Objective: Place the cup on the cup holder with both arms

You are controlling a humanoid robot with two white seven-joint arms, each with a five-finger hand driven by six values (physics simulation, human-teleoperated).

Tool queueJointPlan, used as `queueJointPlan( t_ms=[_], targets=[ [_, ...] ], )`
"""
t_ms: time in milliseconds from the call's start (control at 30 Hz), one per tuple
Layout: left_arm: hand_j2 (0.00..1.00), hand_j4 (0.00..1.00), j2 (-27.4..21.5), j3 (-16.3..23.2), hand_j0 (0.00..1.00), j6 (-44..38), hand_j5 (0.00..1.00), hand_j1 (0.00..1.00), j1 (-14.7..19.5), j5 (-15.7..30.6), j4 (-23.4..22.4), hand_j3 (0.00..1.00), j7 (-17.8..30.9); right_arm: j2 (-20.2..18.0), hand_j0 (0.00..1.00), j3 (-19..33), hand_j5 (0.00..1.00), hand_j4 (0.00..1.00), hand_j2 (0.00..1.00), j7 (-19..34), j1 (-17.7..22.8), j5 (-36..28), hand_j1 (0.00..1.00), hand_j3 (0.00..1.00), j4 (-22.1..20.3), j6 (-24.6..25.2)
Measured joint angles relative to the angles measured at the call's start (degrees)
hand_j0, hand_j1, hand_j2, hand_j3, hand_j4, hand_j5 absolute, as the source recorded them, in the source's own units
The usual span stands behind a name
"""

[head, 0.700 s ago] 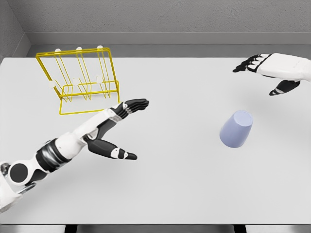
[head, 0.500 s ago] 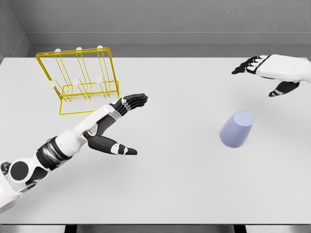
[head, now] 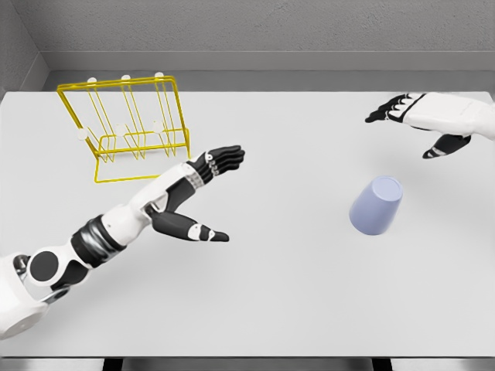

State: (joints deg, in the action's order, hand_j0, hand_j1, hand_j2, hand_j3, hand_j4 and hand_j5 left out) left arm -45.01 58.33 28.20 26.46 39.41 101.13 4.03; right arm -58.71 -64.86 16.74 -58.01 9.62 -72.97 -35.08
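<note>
A pale blue cup (head: 376,205) stands upside down on the white table (head: 278,294), right of the middle. The yellow wire cup holder (head: 128,127) with white-tipped pegs stands at the back left. My left hand (head: 213,189) hovers over the table centre-left, just right of the holder's front corner, fingers spread and holding nothing. My right hand (head: 414,124) hangs at the far right, above and behind the cup, clear of it, its fingers spread and empty.
A grey wall (head: 255,31) runs behind the table's far edge. The near edge of the table lies along the bottom of the view.
My left hand has moved slightly right and forward, with its thumb swinging further right. The right hand has drifted a little left and down toward the cup. Cup and holder stayed put.
</note>
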Motion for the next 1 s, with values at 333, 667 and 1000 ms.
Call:
queueJointPlan(
  t_ms=[333, 667, 1000],
  targets=[
    [1.00, 1.00, -0.1, 0.1, 1.00, -8.1, 1.00, 1.00, -0.3, -0.4, -0.2, 1.00, -0.2, -2.3, 1.00, -0.5, 1.00, 1.00, 1.00, 13.0, 10.2, -27.3, 1.00, 1.00, 5.0, -0.1],
    [1.00, 1.00, 0.0, -0.5, 1.00, -8.7, 1.00, 1.00, -0.4, -0.8, -0.2, 1.00, 0.0, -1.1, 1.00, -0.5, 1.00, 1.00, 1.00, 13.0, 10.8, -36.3, 1.00, 1.00, 10.9, 0.0],
    [1.00, 1.00, -0.1, -0.6, 1.00, -8.7, 1.00, 1.00, -0.5, -0.9, -0.2, 1.00, -0.1, -1.2, 1.00, 0.8, 1.00, 1.00, 1.00, 13.1, 12.4, -41.6, 1.00, 1.00, 12.2, 0.0]
  ],
)
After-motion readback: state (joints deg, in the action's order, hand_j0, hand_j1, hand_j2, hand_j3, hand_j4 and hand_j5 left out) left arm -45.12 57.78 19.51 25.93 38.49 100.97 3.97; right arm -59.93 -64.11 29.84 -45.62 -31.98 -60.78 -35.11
